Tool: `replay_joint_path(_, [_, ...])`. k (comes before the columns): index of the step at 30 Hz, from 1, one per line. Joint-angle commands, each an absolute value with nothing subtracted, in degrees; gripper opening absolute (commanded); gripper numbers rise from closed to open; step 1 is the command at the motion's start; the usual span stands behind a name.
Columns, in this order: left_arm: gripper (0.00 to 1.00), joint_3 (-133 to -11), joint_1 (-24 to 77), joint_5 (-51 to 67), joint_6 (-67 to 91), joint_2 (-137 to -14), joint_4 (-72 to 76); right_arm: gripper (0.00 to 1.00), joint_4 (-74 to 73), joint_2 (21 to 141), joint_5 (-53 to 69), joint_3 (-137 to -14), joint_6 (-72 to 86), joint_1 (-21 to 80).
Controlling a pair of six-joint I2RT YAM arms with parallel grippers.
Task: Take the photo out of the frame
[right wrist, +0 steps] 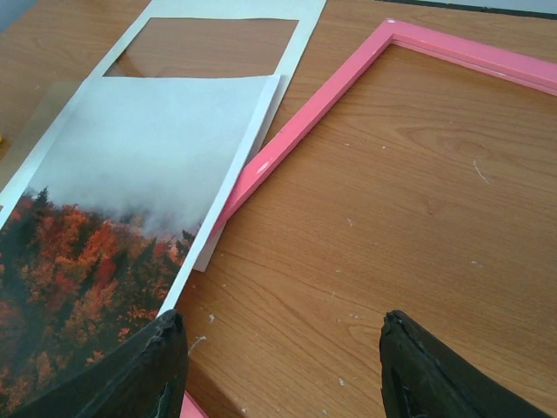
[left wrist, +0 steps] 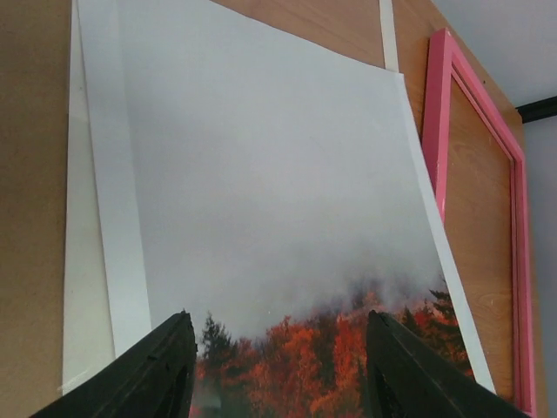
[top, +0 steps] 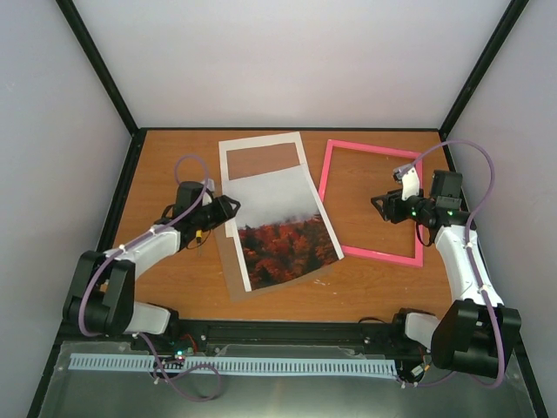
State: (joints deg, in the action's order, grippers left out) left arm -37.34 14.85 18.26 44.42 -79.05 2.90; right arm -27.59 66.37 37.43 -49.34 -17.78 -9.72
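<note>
Top external view: the photo (top: 280, 228) lies face up on the table (top: 174, 165), left of centre, partly overlapping the frame (top: 383, 256). Its upper part covers the lower part of a white mat (top: 261, 142), whose cut-out window shows above the print. The photo is slightly rotated, with its lower right corner lying over the frame. The frame lies flat on the right half of the table, with bare wood visible inside the pink border. Its left rail runs partly under the photo's right edge.

Left wrist view: the left gripper (left wrist: 278, 320) hovers over the photo's left side, above the autumn trees. Its fingers (left wrist: 165, 370) are spread apart and grasp nothing. The print's right edge curls up slightly next to the pink rail.

Right wrist view: the right gripper (right wrist: 278, 318) is positioned over the bare wood inside the frame, aimed toward the photo. Its fingers (right wrist: 148, 366) are spread apart and released, with only the table surface between them. The photo's corner overlaps the frame's near rail.
</note>
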Motion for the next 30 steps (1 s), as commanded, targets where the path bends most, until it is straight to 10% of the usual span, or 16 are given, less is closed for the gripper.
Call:
replay_joint_path(1, [0.55, -39.0, 14.6, 17.3, 42.7, -74.1, -3.4, 0.58, -28.0, 65.8, 38.8, -50.3, -18.5, -10.0])
replay_joint_path(19, [0.79, -63.5, 14.6, 0.1, 25.1, -65.9, -31.4, 0.62, -35.5, 64.1, 31.0, -63.9, -19.1, -10.0])
replay_joint_path(24, [0.98, -59.8, 14.6, -9.9, 28.0, -63.2, -25.5, 0.99, -31.6, 60.3, 23.9, -63.9, -14.6, -10.0])
replay_joint_path(30, [1.0, -49.1, 14.6, -17.9, 31.4, -58.5, -18.6, 1.0, -19.9, 56.3, 30.5, -48.1, -10.6, -10.0])
